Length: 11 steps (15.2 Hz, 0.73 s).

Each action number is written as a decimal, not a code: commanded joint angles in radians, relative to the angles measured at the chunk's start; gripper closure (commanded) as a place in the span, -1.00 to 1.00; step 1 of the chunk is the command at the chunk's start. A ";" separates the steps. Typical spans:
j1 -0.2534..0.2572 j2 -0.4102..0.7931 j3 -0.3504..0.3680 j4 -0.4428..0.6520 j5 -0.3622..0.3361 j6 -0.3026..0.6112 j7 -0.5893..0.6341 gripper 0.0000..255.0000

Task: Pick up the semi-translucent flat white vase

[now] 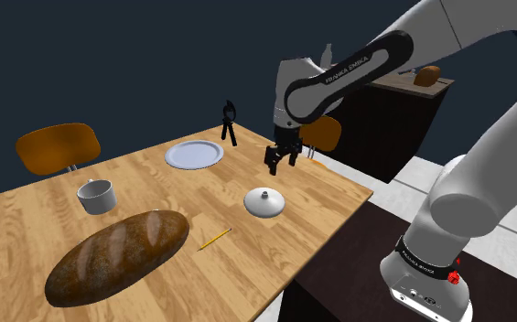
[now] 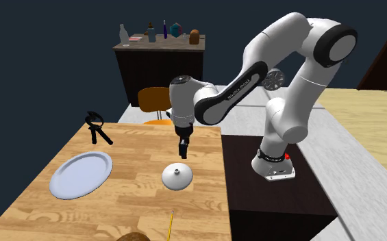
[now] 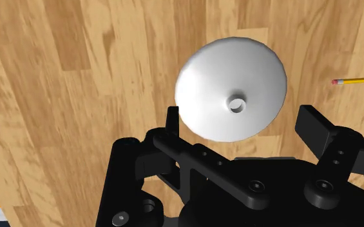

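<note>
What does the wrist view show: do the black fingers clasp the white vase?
No, the gripper is open and hangs apart from the white vase, which sits untouched on the wooden table.

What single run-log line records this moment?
flat white vase: on wooden table, untouched | end effector: open, above it | phase: approach

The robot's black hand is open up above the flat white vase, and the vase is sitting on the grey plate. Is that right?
Not quite. The vase sits straight on the wooden table, not on the plate, which lies apart from it, as the shoulder view shows. The rest is right: the gripper is open above the vase.
</note>
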State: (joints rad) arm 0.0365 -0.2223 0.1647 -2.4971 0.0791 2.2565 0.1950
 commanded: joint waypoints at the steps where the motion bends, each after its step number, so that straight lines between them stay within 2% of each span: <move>1: 0.003 0.086 0.011 0.020 -0.005 0.070 0.015 -1.00; 5: 0.009 0.248 0.025 0.078 -0.026 0.179 0.046 -1.00; 11: 0.011 0.309 0.023 0.066 -0.040 0.251 0.055 -1.00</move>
State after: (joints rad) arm 0.0462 0.0772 0.1872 -2.4285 0.0413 2.4954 0.2465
